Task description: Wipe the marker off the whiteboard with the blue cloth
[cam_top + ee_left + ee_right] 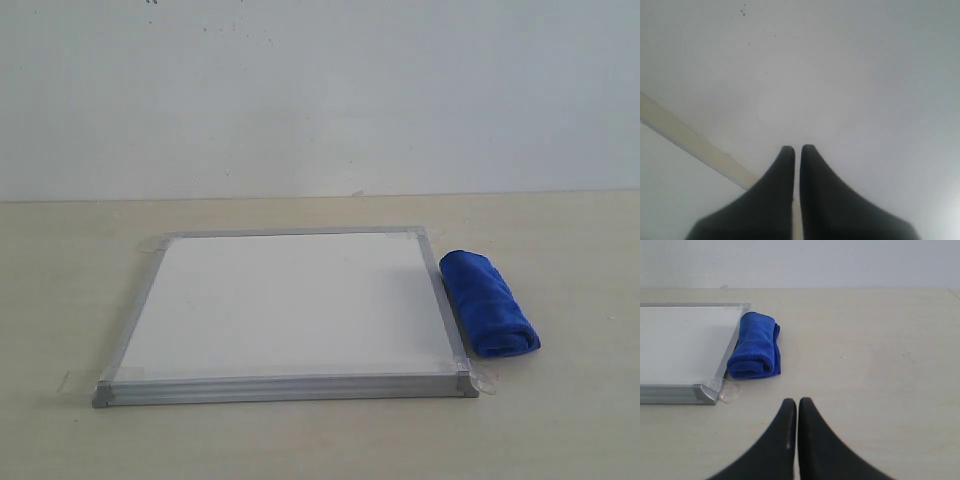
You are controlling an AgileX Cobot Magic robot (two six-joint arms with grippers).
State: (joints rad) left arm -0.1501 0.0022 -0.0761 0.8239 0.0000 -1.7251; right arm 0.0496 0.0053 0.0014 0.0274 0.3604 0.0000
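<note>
A pale beige table (300,440) fills the lower half of the exterior view, a white wall (320,90) (faintly speckled near the top) the upper half. 1 clear tape tab (484,379) lies lower right.

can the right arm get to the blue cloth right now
Probably yes: only table lies between the shut right gripper and the blue cloth beside the whiteboard; the jaws must open first.

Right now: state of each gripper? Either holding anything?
Left gripper: shut, holding nothing.
Right gripper: shut, empty; the royal-blue fluffy rolled cloth lies ungripped beside the silver-framed white board.
</note>
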